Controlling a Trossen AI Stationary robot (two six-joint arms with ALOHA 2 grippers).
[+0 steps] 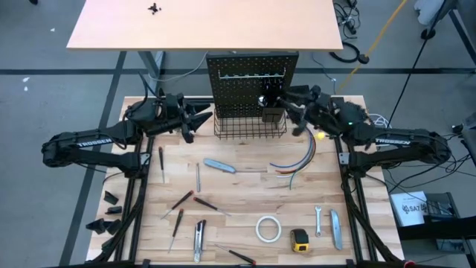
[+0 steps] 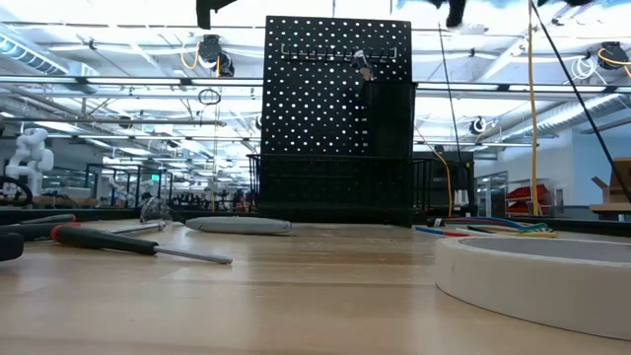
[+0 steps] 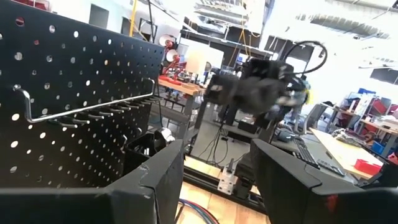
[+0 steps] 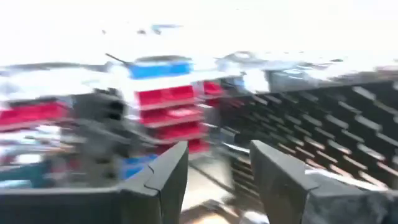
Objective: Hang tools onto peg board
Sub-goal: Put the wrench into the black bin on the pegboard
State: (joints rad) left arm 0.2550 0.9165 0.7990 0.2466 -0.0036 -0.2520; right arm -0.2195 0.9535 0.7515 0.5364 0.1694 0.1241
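The black peg board (image 1: 253, 78) stands upright at the table's far edge, with a wire basket (image 1: 251, 128) and a small black bin (image 1: 272, 115) on its front. A small silver tool (image 2: 363, 67) stands in the bin. My left gripper (image 1: 203, 117) is open and empty, left of the board, level with the hooks (image 3: 93, 112). My right gripper (image 1: 290, 104) is open and empty, at the board's right side by the bin. Screwdrivers (image 1: 182, 201), utility knives (image 1: 220, 165), a tape roll (image 1: 268, 228), a tape measure (image 1: 300, 239) and a wrench (image 1: 318, 220) lie flat on the table.
A bundle of curved coloured wires (image 1: 294, 160) lies on the table right of the basket. A peach-coloured tabletop (image 1: 208, 22) stands behind the board. Bare wood shows in the middle of the table between the basket and the tools at the near edge.
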